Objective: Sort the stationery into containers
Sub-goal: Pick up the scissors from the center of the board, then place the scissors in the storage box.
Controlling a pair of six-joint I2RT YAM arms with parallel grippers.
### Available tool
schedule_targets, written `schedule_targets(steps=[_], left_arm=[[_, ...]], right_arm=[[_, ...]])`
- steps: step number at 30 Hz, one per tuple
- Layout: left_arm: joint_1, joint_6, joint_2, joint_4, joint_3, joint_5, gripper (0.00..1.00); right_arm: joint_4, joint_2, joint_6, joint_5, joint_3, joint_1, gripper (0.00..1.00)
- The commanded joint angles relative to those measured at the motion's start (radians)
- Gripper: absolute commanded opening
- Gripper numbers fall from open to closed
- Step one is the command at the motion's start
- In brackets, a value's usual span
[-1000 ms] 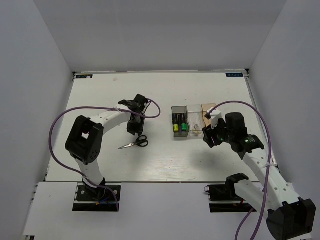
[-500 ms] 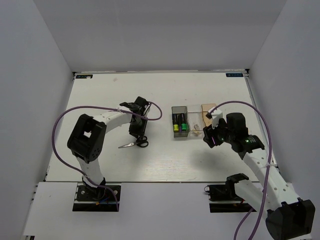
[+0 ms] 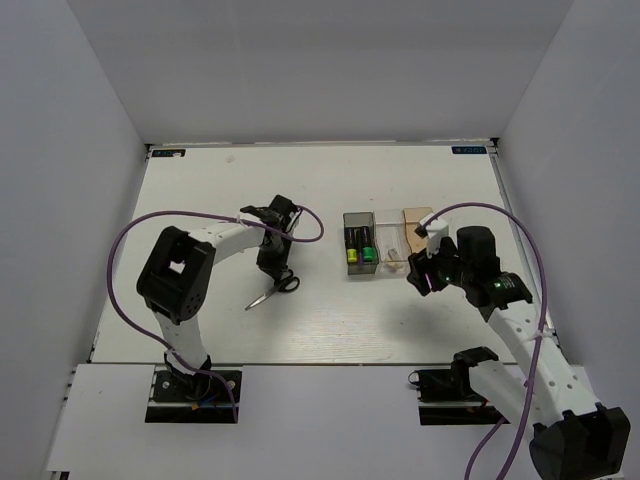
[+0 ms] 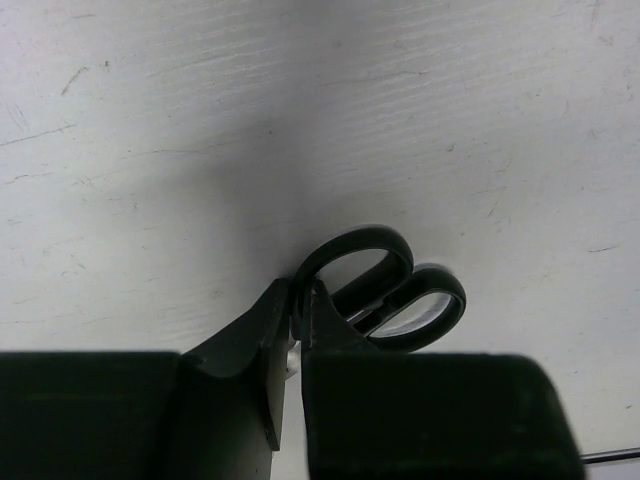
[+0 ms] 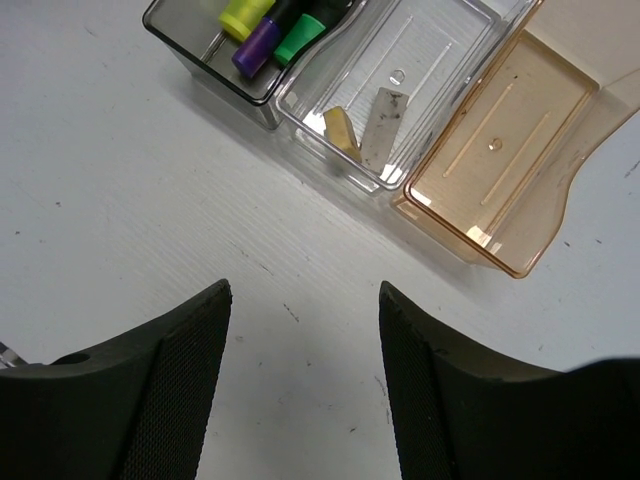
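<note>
One item lies outside the row of three joined open-top boxes: the small black-handled scissors (image 3: pixel 284 284), flat on the white desk (image 5: pixel 120 200) well to the left of that row. The left gripper (image 4: pixel 297 300) stands over the handles, its fingers pinched shut on the rim of one handle loop. The right gripper (image 5: pixel 305 300) hovers just on the near side of the row, fingers spread wide and holding nothing.

The dark smoky translucent box (image 5: pixel 215 85) holds three stubby black highlighters (image 5: pixel 265 35). The clear box (image 5: pixel 440 60) holds the tiny tan cube (image 5: pixel 340 130) and the tiny grey block (image 5: pixel 380 125). The tan-orange box (image 5: pixel 500 150) is bare, so it is probably meant for the scissors.

With such a thin hold on one loop, the blades are likely to swing down. Lift slowly and straight, then let them settle before travelling. There is open desk between the scissors and the row. The orange box is at the far end of the row, so the load should pass above the other rims. The right arm should be drawn back from the row first.
</note>
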Motion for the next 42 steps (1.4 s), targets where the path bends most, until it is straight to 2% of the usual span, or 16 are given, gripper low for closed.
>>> schedule_targets(steps=[1,2,3,5,7,9,10,11,13,14,16,17,23,25,33,42], left_arm=[[0.003,-0.007,0.020,0.022,-0.036,-0.003,0.02],[0.002,-0.013,-0.007,0.024,-0.037,0.002,0.01],[-0.004,-0.017,-0.018,0.017,-0.031,0.003,0.00],[-0.024,-0.027,-0.074,0.013,-0.008,0.009,0.00],[-0.063,-0.042,-0.124,-0.009,0.025,0.008,0.00],[-0.093,-0.065,-0.176,-0.013,0.061,0.009,0.00],[-0.115,-0.072,-0.188,-0.004,0.103,0.031,0.00],[-0.127,-0.082,-0.194,-0.006,0.119,0.044,0.00],[-0.172,-0.109,-0.210,0.010,0.166,0.057,0.00],[-0.184,-0.117,-0.210,0.020,0.196,0.075,0.00],[-0.225,-0.152,-0.207,0.084,0.226,0.092,0.00],[-0.235,-0.174,-0.196,0.109,0.240,0.116,0.00],[-0.290,-0.321,-0.058,0.477,0.326,0.209,0.00],[-0.302,-0.385,0.032,0.573,0.421,0.236,0.00],[-0.301,-0.600,0.336,0.729,0.821,0.296,0.00],[-0.275,-0.758,0.497,0.908,0.831,0.236,0.00]], right_arm=[[0.002,-0.030,0.011,-0.023,-0.006,-0.010,0.64],[-0.005,-0.039,0.008,-0.024,-0.006,-0.012,0.65],[-0.007,-0.039,0.012,-0.021,-0.004,-0.013,0.78],[-0.006,-0.053,0.023,0.003,0.001,-0.019,0.87],[0.004,-0.056,0.029,0.041,0.001,-0.022,0.83],[0.027,-0.064,0.058,0.075,-0.001,-0.024,0.64],[0.036,-0.068,0.068,0.126,-0.001,-0.027,0.39],[0.062,-0.073,0.077,0.175,-0.004,-0.032,0.27],[0.077,-0.076,0.103,0.260,-0.002,-0.030,0.11],[0.109,-0.082,0.129,0.349,-0.010,-0.033,0.07],[0.139,-0.082,0.138,0.468,-0.015,-0.036,0.08],[0.183,-0.085,0.147,0.590,-0.025,-0.041,0.08],[0.315,-0.117,0.164,0.830,-0.070,-0.058,0.11],[0.346,-0.127,0.157,0.842,-0.093,-0.070,0.11],[0.363,-0.163,0.152,0.838,-0.119,-0.102,0.11],[0.358,-0.186,0.158,0.795,-0.131,-0.128,0.11]])
